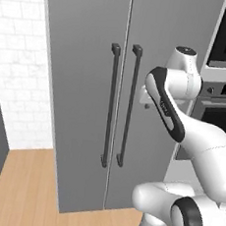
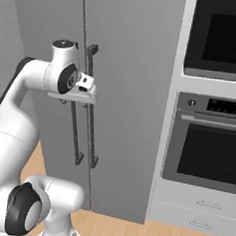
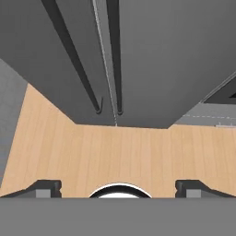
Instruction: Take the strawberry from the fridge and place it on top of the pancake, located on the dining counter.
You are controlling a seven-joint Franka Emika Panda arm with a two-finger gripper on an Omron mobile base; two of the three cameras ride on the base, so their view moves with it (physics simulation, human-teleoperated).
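End effector [image 3: 118, 186] spread wide before closed fridge [image 1: 83, 82]

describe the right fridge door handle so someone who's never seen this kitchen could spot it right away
Find the tall matte grey two-door fridge left of the black-glass wall oven. Two long dark vertical bar handles flank its centre seam. The one wanted is the right-hand bar, on the oven side of the seam, nearest the robot's white arm.
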